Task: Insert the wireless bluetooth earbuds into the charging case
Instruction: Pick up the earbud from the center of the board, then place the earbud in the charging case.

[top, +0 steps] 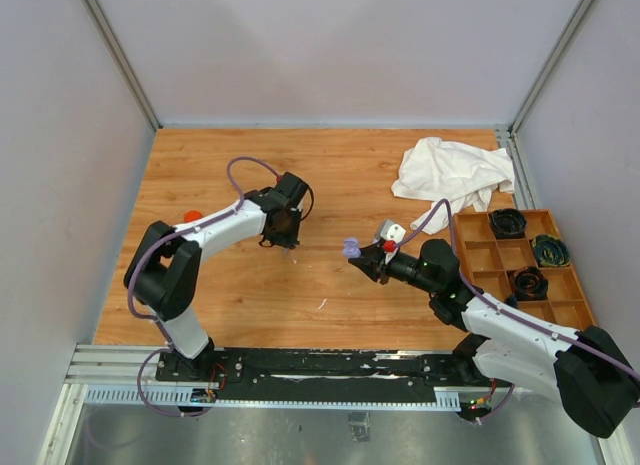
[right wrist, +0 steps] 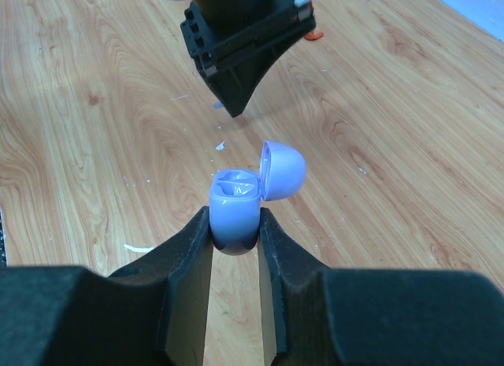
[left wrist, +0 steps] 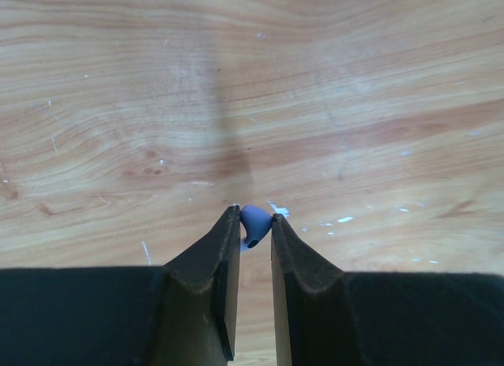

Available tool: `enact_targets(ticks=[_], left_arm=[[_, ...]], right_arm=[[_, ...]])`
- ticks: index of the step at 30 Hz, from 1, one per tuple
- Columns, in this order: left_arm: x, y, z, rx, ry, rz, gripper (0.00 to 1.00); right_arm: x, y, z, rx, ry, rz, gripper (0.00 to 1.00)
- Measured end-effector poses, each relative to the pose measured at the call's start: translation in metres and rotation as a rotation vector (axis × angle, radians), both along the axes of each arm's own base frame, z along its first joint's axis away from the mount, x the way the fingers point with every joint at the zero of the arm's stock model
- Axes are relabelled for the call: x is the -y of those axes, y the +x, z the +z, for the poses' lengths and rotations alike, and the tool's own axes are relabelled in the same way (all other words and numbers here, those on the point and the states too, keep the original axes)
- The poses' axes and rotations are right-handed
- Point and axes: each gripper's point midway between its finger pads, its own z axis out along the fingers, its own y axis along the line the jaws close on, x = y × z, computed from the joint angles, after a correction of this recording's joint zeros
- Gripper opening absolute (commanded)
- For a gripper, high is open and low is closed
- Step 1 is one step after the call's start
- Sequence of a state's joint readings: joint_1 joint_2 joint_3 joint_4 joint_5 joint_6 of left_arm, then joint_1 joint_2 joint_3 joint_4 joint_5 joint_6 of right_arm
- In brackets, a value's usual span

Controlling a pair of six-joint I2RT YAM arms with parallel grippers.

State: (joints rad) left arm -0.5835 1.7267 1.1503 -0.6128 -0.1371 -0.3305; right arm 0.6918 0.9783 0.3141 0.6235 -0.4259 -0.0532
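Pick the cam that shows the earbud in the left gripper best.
Left wrist: the lavender earbud is pinched in the left gripper, close and unblocked. Top external shows only that gripper's body; the earbud is too small to see. Right wrist shows the gripper from the front, with at most a bluish speck at its tip.

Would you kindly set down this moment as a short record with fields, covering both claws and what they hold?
left claw: shut on a tiny lavender plastic earbud
right claw: shut on a small lavender plastic charging case
lid: hinged open
earbud in case: not yet
elsewhere: crumpled white cloth, orange compartment tray
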Motion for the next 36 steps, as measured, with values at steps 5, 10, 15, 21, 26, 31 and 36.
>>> enact_targets(ticks=[5,10,15,21,26,31,36], left_arm=[[0.02,0.006,0.037,0.13,-0.142,0.086,0.19],[0.049,0.004,0.066,0.226,-0.3,0.141,0.2],[0.079,0.003,0.089,0.291,-0.435,0.162,0.2],[0.108,-0.007,0.127,0.386,-0.595,0.16,0.2],[0.126,-0.017,0.17,0.487,-0.719,0.14,0.2],[0.132,-0.03,0.205,0.591,-0.828,0.136,0.2],[0.129,-0.036,0.224,0.662,-0.899,0.156,0.19]], right_arm=[[-0.001,0.0,0.003,0.008,0.013,-0.001,0.12],[0.0,-0.002,0.005,0.013,0.047,-0.003,0.12],[0.003,-0.003,0.005,0.033,0.072,-0.013,0.12],[0.011,-0.003,0.012,0.1,0.133,-0.054,0.12],[0.015,0.001,0.028,0.177,0.18,-0.079,0.15],[0.016,0.006,0.05,0.259,0.234,-0.099,0.12],[0.016,0.01,0.06,0.305,0.251,-0.113,0.11]])
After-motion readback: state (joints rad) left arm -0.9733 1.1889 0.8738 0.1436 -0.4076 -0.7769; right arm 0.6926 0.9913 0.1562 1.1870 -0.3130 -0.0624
